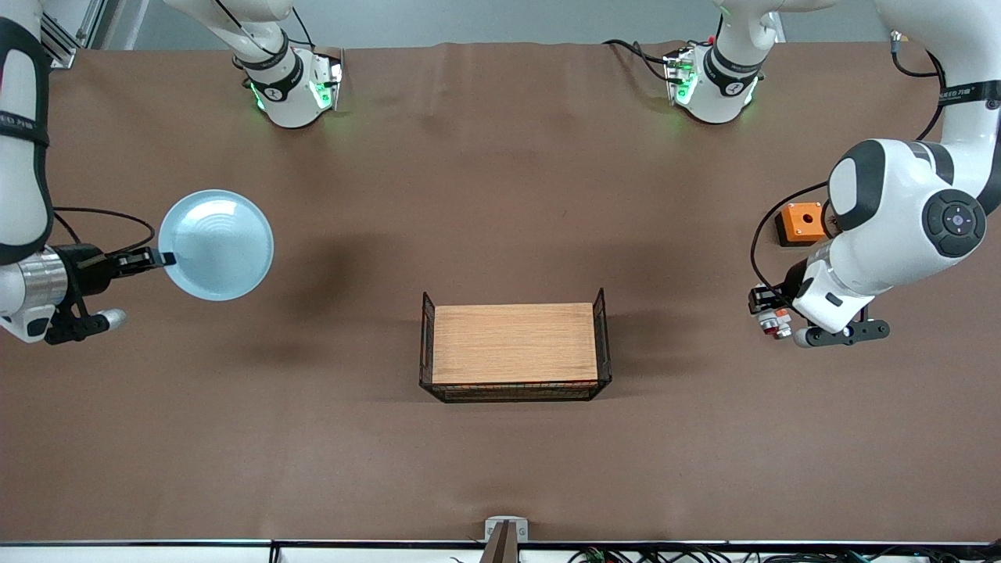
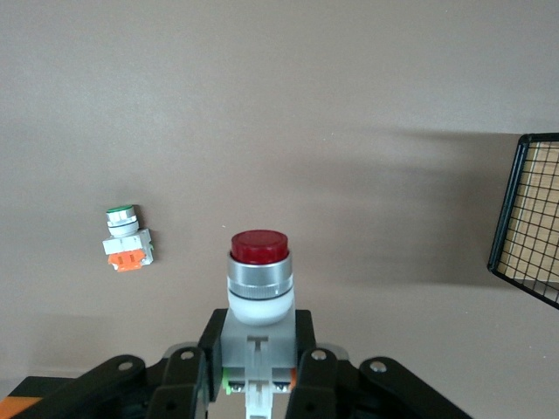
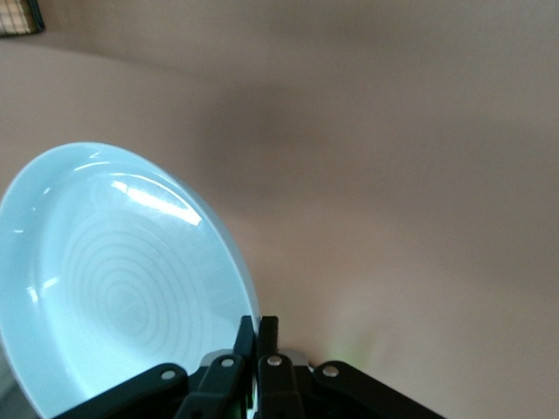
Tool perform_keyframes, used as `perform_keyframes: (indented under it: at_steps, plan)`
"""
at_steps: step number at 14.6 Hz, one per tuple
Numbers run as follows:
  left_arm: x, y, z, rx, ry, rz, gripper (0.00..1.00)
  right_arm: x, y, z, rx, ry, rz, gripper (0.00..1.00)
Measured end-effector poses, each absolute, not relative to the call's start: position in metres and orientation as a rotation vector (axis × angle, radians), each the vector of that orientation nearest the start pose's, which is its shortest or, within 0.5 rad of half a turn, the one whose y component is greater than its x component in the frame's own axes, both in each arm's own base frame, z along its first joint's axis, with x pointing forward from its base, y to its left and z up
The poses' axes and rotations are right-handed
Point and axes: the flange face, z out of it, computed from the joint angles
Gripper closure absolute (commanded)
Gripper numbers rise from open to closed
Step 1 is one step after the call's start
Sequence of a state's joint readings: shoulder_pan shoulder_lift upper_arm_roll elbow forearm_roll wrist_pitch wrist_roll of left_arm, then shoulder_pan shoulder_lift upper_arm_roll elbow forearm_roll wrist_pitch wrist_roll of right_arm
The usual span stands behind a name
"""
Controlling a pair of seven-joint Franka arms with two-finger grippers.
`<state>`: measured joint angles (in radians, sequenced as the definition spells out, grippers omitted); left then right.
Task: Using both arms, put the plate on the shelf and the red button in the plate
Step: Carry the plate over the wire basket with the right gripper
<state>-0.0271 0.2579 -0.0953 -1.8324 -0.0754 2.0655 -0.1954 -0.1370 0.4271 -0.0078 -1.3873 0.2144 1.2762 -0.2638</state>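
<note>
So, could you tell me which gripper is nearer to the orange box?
The left. The left gripper, shut on the red button, hangs beside the orange box; the right gripper holds the plate at the right arm's end.

You see a brown cloth-covered surface (image 1: 500,195) with faint creases and soft shadows, a pale grey wall strip (image 1: 500,19) along its top edge.

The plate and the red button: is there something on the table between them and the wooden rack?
Nothing visible does. The right gripper holds the plate and the left gripper holds the red button; only bare table lies between each and the wooden rack.
</note>
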Motion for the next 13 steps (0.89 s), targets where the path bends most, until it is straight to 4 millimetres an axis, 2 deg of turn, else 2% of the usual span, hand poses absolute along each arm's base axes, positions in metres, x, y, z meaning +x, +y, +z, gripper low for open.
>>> perform_keyframes:
  at_steps: [3, 7, 13]
  plan:
    - [0.615, -0.076, 0.390, -3.221, -0.181, 0.064, 0.65, 0.615, -0.033, 0.455, -2.756, -0.036, 0.703, 1.00]
    - [0.615, -0.077, 0.388, -3.221, -0.181, 0.068, 0.66, 0.611, 0.021, 0.477, -2.692, 0.203, 0.749, 1.00]
    - [0.615, -0.077, 0.386, -3.220, -0.187, 0.074, 0.65, 0.596, 0.141, 0.517, -2.675, 0.476, 0.755, 1.00]
